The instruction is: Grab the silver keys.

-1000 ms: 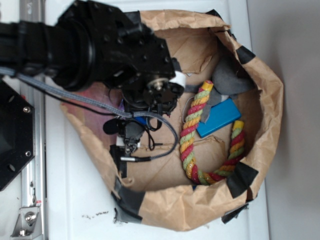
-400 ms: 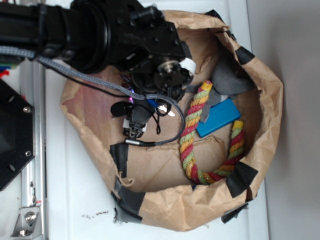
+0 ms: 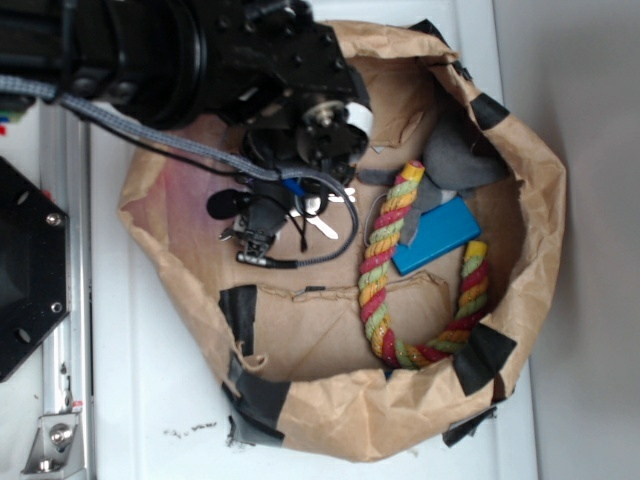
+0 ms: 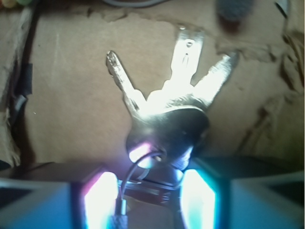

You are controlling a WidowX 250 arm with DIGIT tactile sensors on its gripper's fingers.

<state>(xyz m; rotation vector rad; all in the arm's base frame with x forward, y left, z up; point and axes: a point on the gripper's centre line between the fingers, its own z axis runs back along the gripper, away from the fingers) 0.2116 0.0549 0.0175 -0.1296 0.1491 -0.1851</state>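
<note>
At six o'clock in your wrist view the gripper point(image 4: 150, 191) pinches the silver keys point(image 4: 169, 112) by their heads (blades fanning toward twelve), so the grab looks done, lifting possibly left.

Showing no readable text, label, brand, number or sign in either view. Looking over the silver keys point(image 4: 176, 102) in the wrist view: blades and heads glaring white, any stamping washed out. Appearing plain in the exterior view: the brown paper bag point(image 3: 520, 300), the blue block point(image 3: 437, 236), the twisted rope point(image 3: 385, 270) and the black tape patches point(image 3: 240, 305), none carrying lettering. Seeing no marking on the dark robot arm point(image 3: 200, 60) either.
</note>
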